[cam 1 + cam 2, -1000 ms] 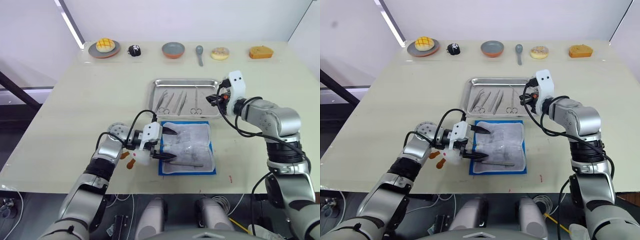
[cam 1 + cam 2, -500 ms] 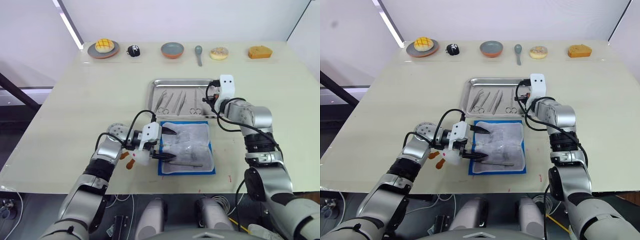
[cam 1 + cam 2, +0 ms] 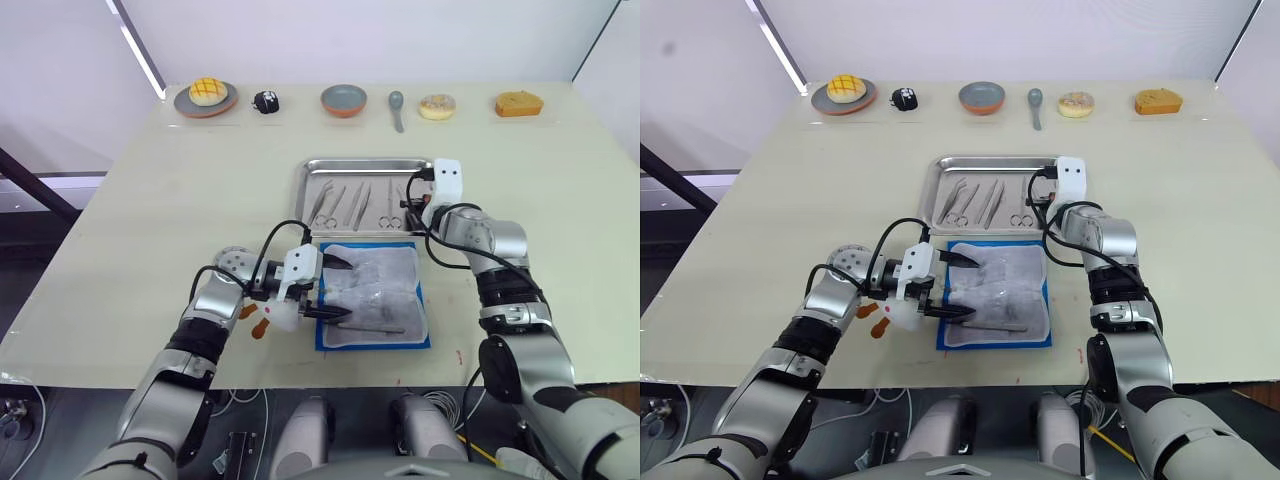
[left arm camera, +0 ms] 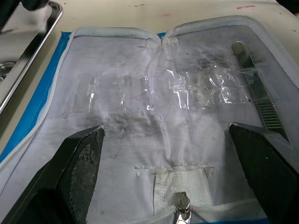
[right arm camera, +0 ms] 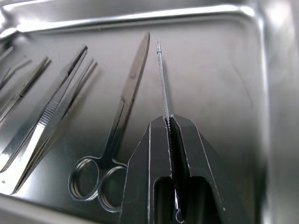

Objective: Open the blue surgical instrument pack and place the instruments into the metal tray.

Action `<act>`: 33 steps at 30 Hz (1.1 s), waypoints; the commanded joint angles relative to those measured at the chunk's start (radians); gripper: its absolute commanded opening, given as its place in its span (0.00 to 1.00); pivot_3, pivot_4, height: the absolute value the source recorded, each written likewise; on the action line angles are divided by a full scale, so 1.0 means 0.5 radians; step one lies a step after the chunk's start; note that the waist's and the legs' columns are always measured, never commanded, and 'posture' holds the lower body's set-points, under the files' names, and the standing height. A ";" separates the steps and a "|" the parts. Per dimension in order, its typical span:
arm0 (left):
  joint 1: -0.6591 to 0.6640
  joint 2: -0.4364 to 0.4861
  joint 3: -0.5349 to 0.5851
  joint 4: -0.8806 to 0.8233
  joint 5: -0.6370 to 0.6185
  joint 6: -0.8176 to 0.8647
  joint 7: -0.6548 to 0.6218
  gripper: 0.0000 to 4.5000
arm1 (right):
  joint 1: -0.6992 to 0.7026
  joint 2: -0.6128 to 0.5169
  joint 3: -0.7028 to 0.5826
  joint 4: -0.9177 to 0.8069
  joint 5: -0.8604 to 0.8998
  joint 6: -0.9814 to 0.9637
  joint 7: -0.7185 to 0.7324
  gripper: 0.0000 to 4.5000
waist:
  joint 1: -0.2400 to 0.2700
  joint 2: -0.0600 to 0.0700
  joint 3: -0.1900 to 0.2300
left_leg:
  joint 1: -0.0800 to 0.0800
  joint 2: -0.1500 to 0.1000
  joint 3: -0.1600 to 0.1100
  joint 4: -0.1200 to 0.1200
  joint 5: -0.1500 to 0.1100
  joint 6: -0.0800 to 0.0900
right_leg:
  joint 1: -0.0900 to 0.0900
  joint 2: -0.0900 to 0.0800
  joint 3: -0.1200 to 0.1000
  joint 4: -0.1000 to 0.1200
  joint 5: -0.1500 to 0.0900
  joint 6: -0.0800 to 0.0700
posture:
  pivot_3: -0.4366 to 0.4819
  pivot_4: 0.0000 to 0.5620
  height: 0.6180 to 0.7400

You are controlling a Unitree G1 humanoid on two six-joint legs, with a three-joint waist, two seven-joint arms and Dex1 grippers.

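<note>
The blue surgical instrument pack (image 3: 375, 295) lies open near the table's front edge, whitish lining up. One silvery tweezer (image 4: 254, 91) still rests on the lining along the front side. My left gripper (image 3: 345, 289) stands open over the pack's left edge with nothing between its fingers (image 4: 79, 158). Behind the pack is the metal tray (image 3: 365, 161), which holds scissors (image 5: 124, 107) and several forceps (image 5: 51, 112). My right gripper (image 5: 168, 122) hovers over the tray's right end, shut on a thin needle-like instrument (image 5: 162, 74) that points along the tray floor.
Along the far edge stand a plate with a yellow bun (image 3: 206, 95), a small black object (image 3: 267, 100), a bowl (image 3: 344, 99), a grey spoon (image 3: 398, 105), a doughnut (image 3: 437, 106) and an orange cake (image 3: 519, 103). Small orange pieces (image 3: 262, 325) lie by my left wrist.
My right arm has swung leftward and down, from beside the tray's right rim to over its right end, still holding the thin instrument. The left arm has not moved.
</note>
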 commanded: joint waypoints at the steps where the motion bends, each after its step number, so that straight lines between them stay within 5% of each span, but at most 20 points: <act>1: 0.067 -0.005 -0.068 0.059 0.070 0.033 0.014 1.00 | -0.066 0.002 -0.029 -0.011 0.005 -0.058 0.014 0.02 | 0.000 0.000 0.000 | 0.000 0.000 0.000 0.000 0.000 0.000 | 0.000 0.000 0.000 0.000 0.000 0.000 | 0.48 0.27 1.00; 3: 0.067 -0.006 -0.069 0.057 0.070 0.035 0.016 1.00 | -0.063 -0.001 -0.032 0.000 0.006 -0.061 0.024 0.02 | 0.000 0.000 0.000 | 0.000 0.000 0.001 0.000 0.000 0.000 | 0.000 0.000 0.000 0.000 0.000 0.000 | 0.48 0.27 1.00; 10: 0.077 -0.004 -0.069 0.038 0.064 0.045 0.024 1.00 | -0.026 -0.046 -0.006 -0.145 0.016 -0.026 0.096 0.73 | 0.000 0.000 0.000 | 0.000 0.000 0.000 0.000 0.000 0.000 | 0.000 0.000 0.000 0.000 0.000 0.000 | 0.48 0.27 1.00; 16: 0.081 -0.005 -0.066 0.035 0.062 0.050 0.028 1.00 | 0.200 -0.214 0.092 -0.691 0.189 -0.019 0.545 0.73 | 0.004 0.001 0.000 | -0.002 0.001 -0.002 -0.003 0.000 0.000 | 0.000 0.000 -0.002 -0.005 0.000 0.000 | 0.48 0.27 1.00; 25: 0.078 0.003 -0.062 0.055 0.062 0.039 0.014 1.00 | 0.790 -0.890 0.038 -1.479 0.549 -0.167 1.447 0.73 | 0.005 0.001 0.001 | -0.003 0.000 -0.002 -0.006 0.000 0.000 | 0.001 -0.001 -0.003 -0.012 -0.004 0.007 | 0.48 0.27 1.00; 29: 0.071 0.005 -0.061 0.073 0.062 0.030 0.004 1.00 | 0.984 -1.137 -0.071 -1.625 0.690 -0.203 1.690 0.99 | 0.003 0.001 0.001 | -0.002 0.001 -0.001 -0.006 0.000 0.000 | 0.003 0.000 -0.002 -0.015 -0.005 0.009 | 0.48 0.27 1.00; 33: 0.059 0.009 -0.061 0.099 0.062 0.016 -0.008 1.00 | 1.247 -1.396 -0.267 -1.764 0.803 -0.250 1.942 0.99 | 0.012 0.000 0.001 | -0.003 0.001 -0.003 -0.006 0.000 0.000 | 0.004 0.001 -0.004 -0.019 -0.005 0.009 | 0.48 0.27 1.00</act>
